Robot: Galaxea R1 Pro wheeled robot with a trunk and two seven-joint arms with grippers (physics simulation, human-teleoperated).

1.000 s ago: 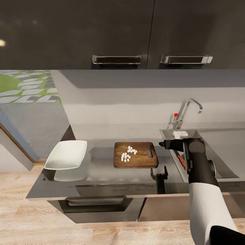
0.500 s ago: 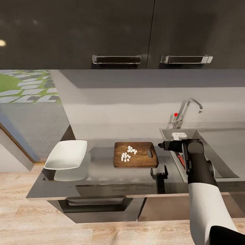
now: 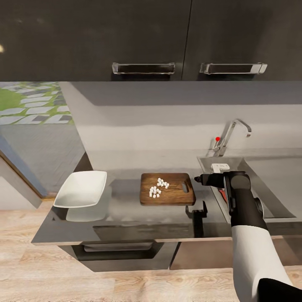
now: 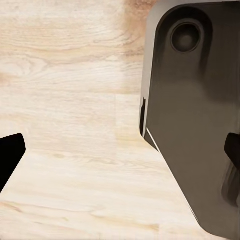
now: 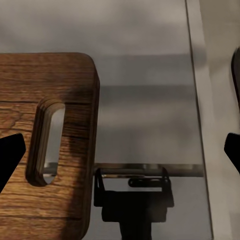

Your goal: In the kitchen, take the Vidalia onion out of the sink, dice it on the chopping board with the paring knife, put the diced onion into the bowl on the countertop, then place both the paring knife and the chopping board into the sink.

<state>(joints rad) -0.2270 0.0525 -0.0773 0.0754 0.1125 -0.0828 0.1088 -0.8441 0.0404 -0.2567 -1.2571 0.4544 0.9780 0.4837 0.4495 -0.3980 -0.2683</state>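
The brown chopping board (image 3: 167, 189) lies on the grey countertop (image 3: 126, 218), with the diced onion (image 3: 158, 188) as tiny white cubes on its middle. The white bowl (image 3: 81, 188) stands empty to the board's left. My right gripper (image 3: 197, 179) hovers just off the board's right end, above the sink's left rim, open with nothing held. In the right wrist view the gripper (image 5: 120, 155) looks down on the board's slotted end (image 5: 47, 145). A red sliver of the paring knife (image 3: 222, 194) shows in the sink (image 3: 235, 158) beside my forearm. My left gripper (image 4: 120, 155) is open over the floor.
The chrome tap (image 3: 230, 135) with its red knob (image 3: 217, 139) rises behind the sink. Glossy black upper cabinets (image 3: 142, 37) hang overhead. A dark lower cabinet handle (image 3: 121, 248) sits below the counter's front edge. My dark base (image 4: 195, 115) stands on pale wood floor (image 4: 65, 100).
My right gripper has edged slightly left toward the board's right end. The head view has shifted a little. Board, diced onion and bowl have stayed put.
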